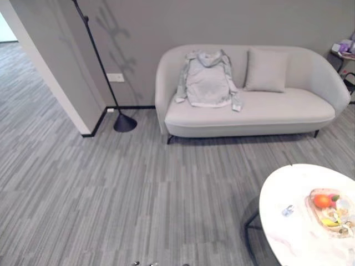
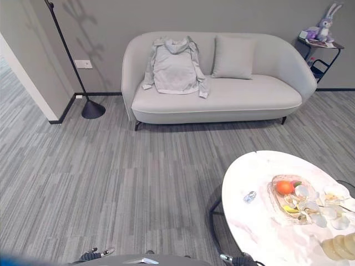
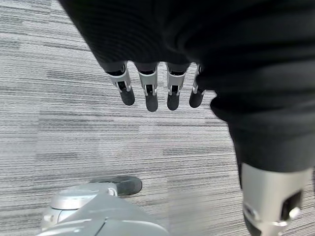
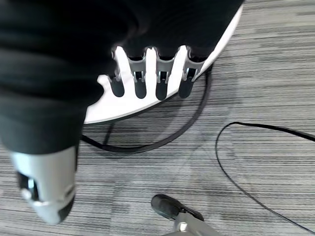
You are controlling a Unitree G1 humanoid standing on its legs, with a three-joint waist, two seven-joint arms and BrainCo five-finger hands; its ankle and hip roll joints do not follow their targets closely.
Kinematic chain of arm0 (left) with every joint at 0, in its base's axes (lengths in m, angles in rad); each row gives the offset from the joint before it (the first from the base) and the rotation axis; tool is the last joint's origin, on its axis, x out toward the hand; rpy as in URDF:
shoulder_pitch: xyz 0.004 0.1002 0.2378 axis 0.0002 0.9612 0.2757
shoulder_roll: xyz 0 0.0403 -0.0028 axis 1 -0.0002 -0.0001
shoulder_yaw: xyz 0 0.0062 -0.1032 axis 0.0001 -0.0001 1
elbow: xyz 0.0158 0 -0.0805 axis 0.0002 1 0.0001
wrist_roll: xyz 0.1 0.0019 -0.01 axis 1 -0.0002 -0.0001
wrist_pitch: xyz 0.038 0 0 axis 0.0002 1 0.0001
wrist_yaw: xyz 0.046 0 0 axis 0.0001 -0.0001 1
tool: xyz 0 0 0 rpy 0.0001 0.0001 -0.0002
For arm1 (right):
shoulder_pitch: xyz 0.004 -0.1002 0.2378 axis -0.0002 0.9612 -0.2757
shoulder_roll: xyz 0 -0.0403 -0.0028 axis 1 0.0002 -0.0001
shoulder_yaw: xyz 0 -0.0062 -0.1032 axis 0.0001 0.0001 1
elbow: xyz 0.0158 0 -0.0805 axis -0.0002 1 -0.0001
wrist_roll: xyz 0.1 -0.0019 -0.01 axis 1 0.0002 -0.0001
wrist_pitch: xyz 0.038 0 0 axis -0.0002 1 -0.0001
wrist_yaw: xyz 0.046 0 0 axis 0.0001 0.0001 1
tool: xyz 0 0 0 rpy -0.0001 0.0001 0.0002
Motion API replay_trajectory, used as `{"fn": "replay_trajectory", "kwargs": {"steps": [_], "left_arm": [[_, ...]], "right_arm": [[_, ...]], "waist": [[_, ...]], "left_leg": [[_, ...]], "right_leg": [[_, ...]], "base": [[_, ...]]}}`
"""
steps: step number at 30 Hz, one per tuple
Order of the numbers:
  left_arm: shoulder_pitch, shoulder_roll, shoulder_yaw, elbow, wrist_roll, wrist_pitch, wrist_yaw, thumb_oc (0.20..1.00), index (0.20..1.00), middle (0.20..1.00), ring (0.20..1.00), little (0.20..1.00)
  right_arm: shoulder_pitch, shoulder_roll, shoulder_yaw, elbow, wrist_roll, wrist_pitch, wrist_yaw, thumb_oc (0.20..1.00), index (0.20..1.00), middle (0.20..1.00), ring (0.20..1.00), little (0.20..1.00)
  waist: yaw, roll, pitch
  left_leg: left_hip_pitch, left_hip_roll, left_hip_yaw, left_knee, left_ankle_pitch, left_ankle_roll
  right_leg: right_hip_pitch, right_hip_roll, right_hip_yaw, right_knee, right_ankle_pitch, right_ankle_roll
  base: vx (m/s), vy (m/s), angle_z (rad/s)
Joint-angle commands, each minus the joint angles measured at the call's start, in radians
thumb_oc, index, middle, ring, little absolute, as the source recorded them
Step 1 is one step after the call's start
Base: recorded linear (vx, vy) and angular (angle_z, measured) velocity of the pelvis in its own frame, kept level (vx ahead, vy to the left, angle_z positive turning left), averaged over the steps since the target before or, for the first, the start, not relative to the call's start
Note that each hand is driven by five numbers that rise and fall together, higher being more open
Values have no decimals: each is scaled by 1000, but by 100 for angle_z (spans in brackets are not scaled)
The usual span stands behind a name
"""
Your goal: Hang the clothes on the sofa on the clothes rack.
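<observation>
Task not started: both hands hanging empty, far from the hoodie.
Grey hoodie (image 1: 207,80) is lying spread over the sofa's (image 1: 288,111) left backrest, far ahead; left hand (image 3: 157,88) and right hand (image 4: 147,78) are dangling, fingers straight; coat rack (image 1: 105,72) is standing left of sofa.

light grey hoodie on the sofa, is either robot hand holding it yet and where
Nothing is held. The light grey hoodie lies spread over the pale grey sofa, untouched. The left robot hand and the right robot hand hang open above the floor.
</observation>
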Motion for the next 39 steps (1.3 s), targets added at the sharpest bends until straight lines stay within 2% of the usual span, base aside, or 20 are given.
{"fn": "replay_trajectory", "kwargs": {"steps": [1, 16, 23, 25, 28, 30, 31, 32, 34, 35, 36, 38, 39], "left_arm": [[-89, 2, -41, 52, 40, -19, 8, 1000, 1000, 1000, 1000, 1000], [-89, 2, -44, 65, 52, -14, 10, 1000, 1000, 1000, 1000, 1000], [-103, 13, -47, 62, 54, -13, 11, 1000, 1000, 1000, 1000, 1000], [-111, 21, -51, 58, 57, -12, 8, 1000, 1000, 1000, 1000, 1000], [-117, 28, -55, 43, 56, -11, 4, 1000, 1000, 1000, 1000, 1000], [-120, 34, -57, 45, 53, -8, 5, 1000, 1000, 1000, 1000, 1000], [-123, 41, -58, 39, 43, -14, 11, 1000, 1000, 1000, 1000, 1000], [-128, 43, -61, 38, 43, -17, 13, 1000, 1000, 1000, 1000, 1000], [-135, 43, -63, 44, 47, -21, 19, 1000, 1000, 1000, 1000, 1000], [-134, 39, -54, 46, 44, -23, 22, 1000, 1000, 1000, 1000, 1000], [-132, 38, -45, 48, 43, -26, 23, 1000, 1000, 1000, 1000, 1000], [-125, 33, -34, 49, 38, -28, 21, 1000, 1000, 1000, 1000, 1000], [-121, 32, -27, 55, 38, -30, 20, 1000, 1000, 1000, 1000, 1000]], "right_arm": [[-74, -25, -12, 15, 33, -6, 5, 1000, 1000, 1000, 1000, 1000], [-87, -30, -5, 0, 27, -1, 8, 1000, 1000, 1000, 1000, 1000], [-100, -25, -5, -12, 30, 6, 6, 1000, 1000, 1000, 1000, 1000], [-115, -26, -16, -23, 44, 5, 4, 1000, 1000, 1000, 1000, 1000], [-125, -32, -24, -41, 48, 0, 3, 1000, 1000, 1000, 1000, 1000], [-126, -28, -32, -45, 60, -2, -3, 1000, 1000, 1000, 1000, 1000], [-123, -26, -42, -51, 79, -7, -12, 1000, 1000, 1000, 1000, 1000], [-124, -29, -45, -51, 84, -8, -14, 1000, 1000, 1000, 1000, 1000], [-130, -33, -48, -52, 89, -7, -20, 1000, 1000, 1000, 1000, 1000], [-129, -33, -49, -52, 88, -4, -23, 1000, 1000, 1000, 1000, 1000], [-128, -31, -49, -54, 83, -1, -25, 1000, 1000, 1000, 1000, 1000], [-121, -29, -46, -54, 74, -1, -29, 1000, 1000, 1000, 1000, 1000], [-116, -28, -42, -49, 68, -3, -30, 1000, 1000, 1000, 1000, 1000]], "waist": [[20, 16, 50], [27, 15, 58], [35, 14, 71], [33, 17, 89], [23, 34, 127], [16, 42, 144], [8, 42, 154], [3, 40, 159], [-11, 35, 169], [-25, 37, 174], [-27, 38, 173], [-25, 36, 167], [-22, 27, 158]], "left_leg": [[72, 36, 16, 11, -76, -75], [52, 25, 9, 11, -76, -62], [21, 6, 4, 11, -74, -36], [-4, -4, 11, 35, -88, -11], [-29, -18, 17, 99, -127, 24], [-29, -12, 15, 116, -138, 31], [-4, -11, -3, 109, -157, 27], [11, -15, -12, 98, -164, 24], [54, -18, -31, 74, -186, 12], [102, -10, -43, 60, -210, -2], [135, -1, -45, 48, -226, -10], [179, 11, -38, 29, -242, -22], [209, 15, -44, 13, -255, -30]], "right_leg": [[11, -80, -18, 17, -24, 143], [-10, -86, -5, 17, -8, 150], [-54, -108, 13, 36, 7, 161], [-118, -130, 36, 133, -5, 160], [-246, -181, 38, 374, 11, 150], [-302, -191, 38, 480, 26, 134], [-346, -176, 45, 439, 19, 125], [-351, -164, 46, 382, 29, 131], [-382, -154, 34, 219, 86, 163], [-415, -144, -1, 76, 131, 192], [-437, -138, -36, 24, 147, 207], [-470, -145, -111, 17, 145, 223], [-465, -144, -143, 17, 164, 224]], "base": [[0, 0, 0], [0, 22, 0], [-14, 92, -2], [-59, 220, -11], [-14, 233, -47], [137, 147, -10], [293, 53, 9], [363, -10, 9], [374, -94, 11], [518, -126, 17], [549, -133, 8], [429, -117, 18], [476, -146, 31]]}}
